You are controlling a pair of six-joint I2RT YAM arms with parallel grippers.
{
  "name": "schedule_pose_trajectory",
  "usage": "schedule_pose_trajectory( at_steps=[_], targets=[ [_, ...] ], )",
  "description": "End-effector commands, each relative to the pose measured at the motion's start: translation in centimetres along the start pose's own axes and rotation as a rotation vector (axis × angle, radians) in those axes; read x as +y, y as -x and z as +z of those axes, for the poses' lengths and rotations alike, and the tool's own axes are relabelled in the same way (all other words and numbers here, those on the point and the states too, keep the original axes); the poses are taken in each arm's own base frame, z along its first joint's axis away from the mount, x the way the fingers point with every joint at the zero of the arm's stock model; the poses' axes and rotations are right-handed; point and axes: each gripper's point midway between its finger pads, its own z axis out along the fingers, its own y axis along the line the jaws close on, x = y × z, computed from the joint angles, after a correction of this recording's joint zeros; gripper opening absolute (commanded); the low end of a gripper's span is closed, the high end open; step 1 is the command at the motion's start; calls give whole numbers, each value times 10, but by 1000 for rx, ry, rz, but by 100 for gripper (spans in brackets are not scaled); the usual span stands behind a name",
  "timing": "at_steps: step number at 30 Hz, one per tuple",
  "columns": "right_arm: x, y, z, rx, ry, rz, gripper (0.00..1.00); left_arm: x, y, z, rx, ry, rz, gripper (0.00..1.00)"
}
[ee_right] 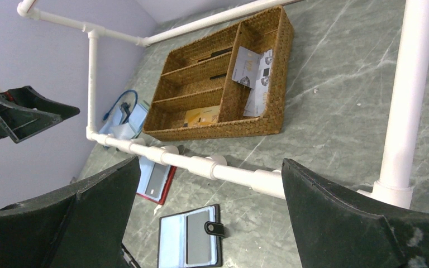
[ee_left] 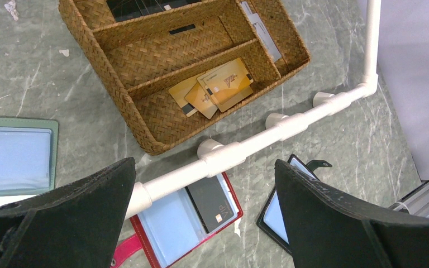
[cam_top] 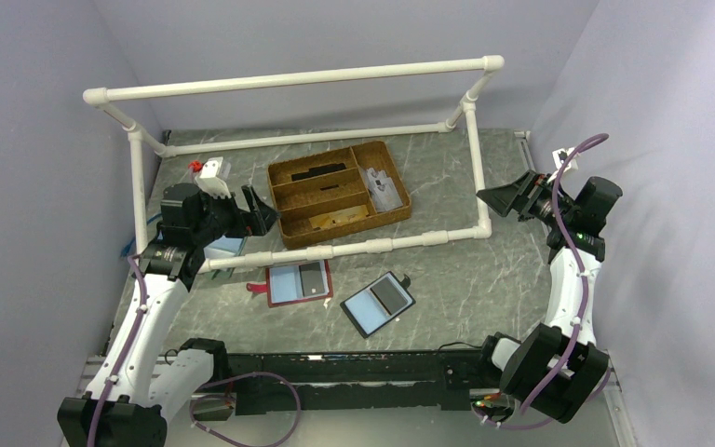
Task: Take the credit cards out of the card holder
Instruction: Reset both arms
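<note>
The black-edged card holder [cam_top: 378, 304] lies open on the table near the front middle, snap tab at its right. A dark grey card [cam_top: 391, 296] sits in its right half and its light blue left half is empty. It also shows in the right wrist view [ee_right: 192, 243] and partly behind my finger in the left wrist view [ee_left: 282, 215]. My left gripper [cam_top: 261, 212] is open and empty, raised over the front pipe at the left. My right gripper [cam_top: 503, 198] is open and empty, raised at the far right.
A red-edged holder [cam_top: 299, 282] lies open left of the black one, holding a dark card. A white pipe frame [cam_top: 335, 250] stands around a wicker tray [cam_top: 395, 169] that holds gold cards [ee_left: 218, 86] and white cards [ee_right: 251, 70]. A green-edged holder [ee_left: 17, 153] lies at the left.
</note>
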Motion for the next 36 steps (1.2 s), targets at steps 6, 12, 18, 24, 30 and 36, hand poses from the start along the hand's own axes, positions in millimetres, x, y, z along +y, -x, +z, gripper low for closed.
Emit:
schedule_pose_trajectory(
  at_steps=[6, 12, 18, 24, 30, 36],
  targets=[
    [12, 19, -4, -29, 12, -89, 100, -3, 5, 2, -20, -28, 25, 100],
    [11, 19, -4, -30, 9, -90, 100, -3, 5, 2, -18, -31, 25, 99],
    [12, 19, -4, -31, 10, -95, 100, -3, 5, 1, -19, -31, 25, 99],
    [12, 19, -4, -31, 9, -95, 100, -4, 4, 1, -17, -33, 24, 100],
    [12, 19, -4, -31, 5, -96, 100, -4, 5, 2, -19, -33, 25, 100],
    [5, 21, -6, -36, -50, -128, 100, -4, 4, 2, -17, -34, 25, 99]
  ],
)
